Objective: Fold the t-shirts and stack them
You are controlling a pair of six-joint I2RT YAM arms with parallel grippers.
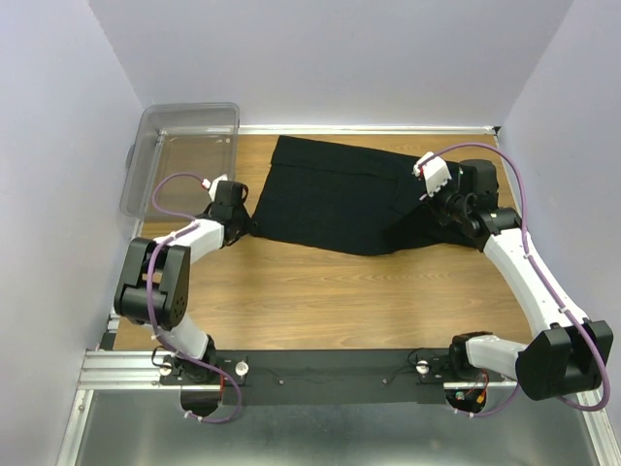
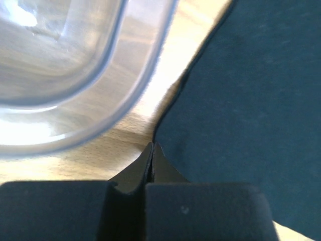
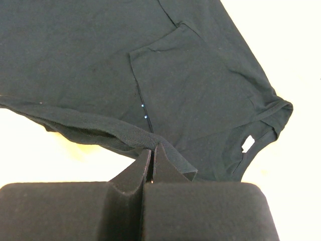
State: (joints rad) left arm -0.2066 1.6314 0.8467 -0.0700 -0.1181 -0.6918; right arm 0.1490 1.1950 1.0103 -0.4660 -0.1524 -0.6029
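The black t-shirt (image 1: pixel 340 199) lies flat and partly folded along the far edge of the wooden counter (image 1: pixel 320 291); its small white neck tag (image 3: pixel 247 144) shows no legible writing. The right gripper (image 3: pixel 151 150) has its jaws pinching the shirt's hem. The left gripper (image 2: pixel 152 150) has its jaws pressed together at the shirt's left edge, near the clear plastic bin (image 1: pixel 179 155) in the far-left corner; whether they hold cloth is unclear.

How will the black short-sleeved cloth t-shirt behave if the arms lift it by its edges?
Probably floppy: the black short-sleeved cloth t-shirt lies flat with soft creases, so it should sag between grip points. Likely light, since the right gripper pinches just a thin hem. Pushed, it would likely bunch, as its hem already rumples there.
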